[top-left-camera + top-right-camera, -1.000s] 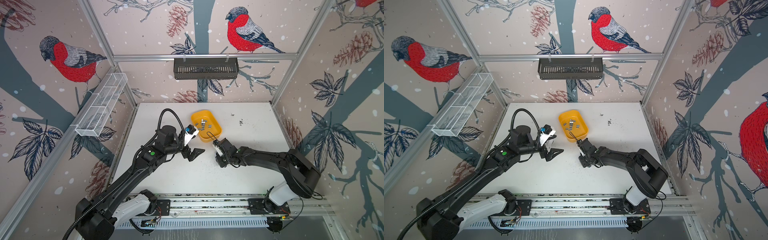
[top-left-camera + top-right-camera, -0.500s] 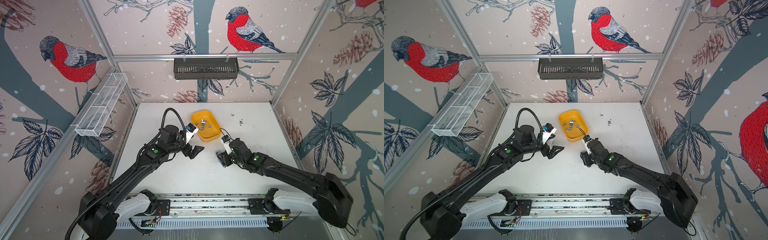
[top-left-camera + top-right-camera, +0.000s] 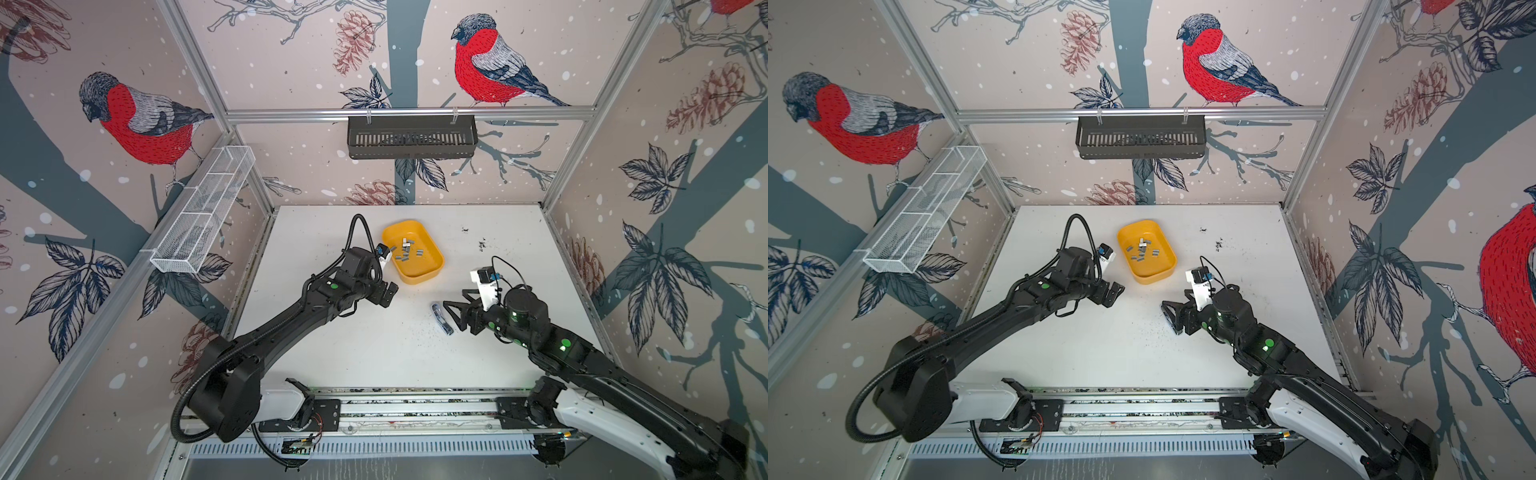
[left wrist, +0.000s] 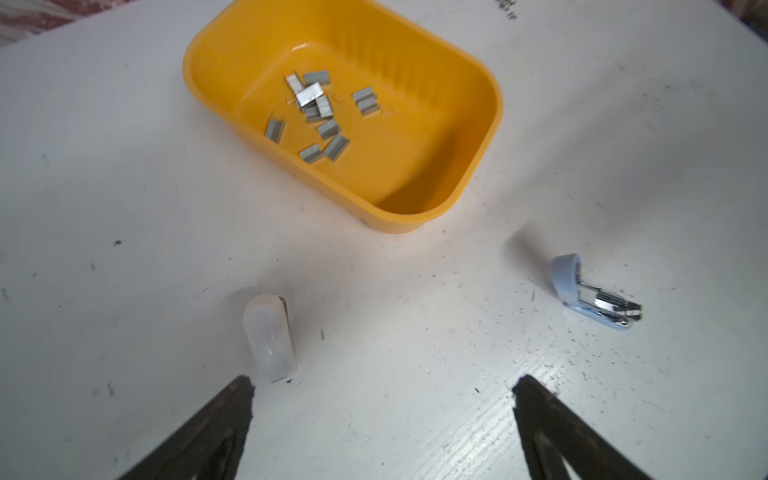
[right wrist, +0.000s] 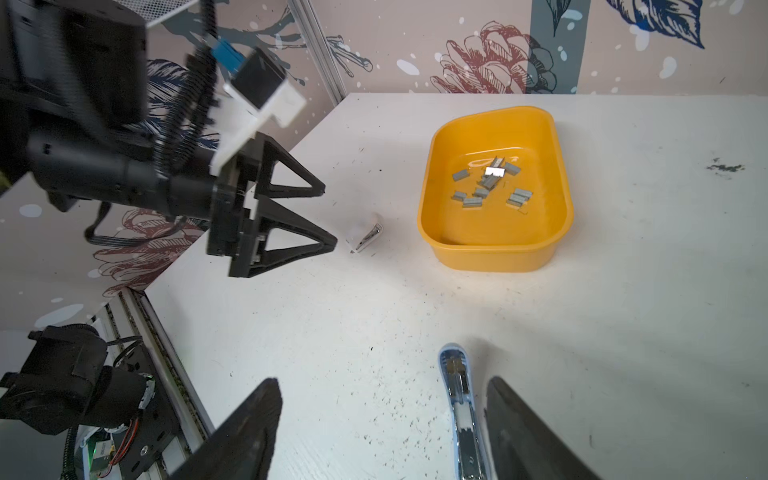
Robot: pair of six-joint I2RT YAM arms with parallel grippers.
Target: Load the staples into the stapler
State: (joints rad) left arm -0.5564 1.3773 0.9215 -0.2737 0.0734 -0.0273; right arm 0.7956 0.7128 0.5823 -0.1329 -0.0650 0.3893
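Right wrist view: right gripper (image 5: 382, 382) spread wide, empty, straddling blue stapler (image 5: 461, 399); left gripper (image 4: 384, 379) even wider, empty. Suggest pinching one isolated strip of staples (image 4: 320, 106), clear of tray (image 4: 496, 120) wall.

Yellow tub (image 4: 415, 79), grey staples (image 4: 316, 104), pale-blue stapler (image 4: 567, 276), bird-patterned walls (image 3: 141, 124).

Blue stapler (image 5: 462, 415) cut off at edge (right wrist view)

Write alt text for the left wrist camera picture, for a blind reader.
A yellow tray holds scattered grey staples on a white table. Nearer, the left gripper is wide open, a white plastic piece by one fingertip, a blue stapler beyond the other.
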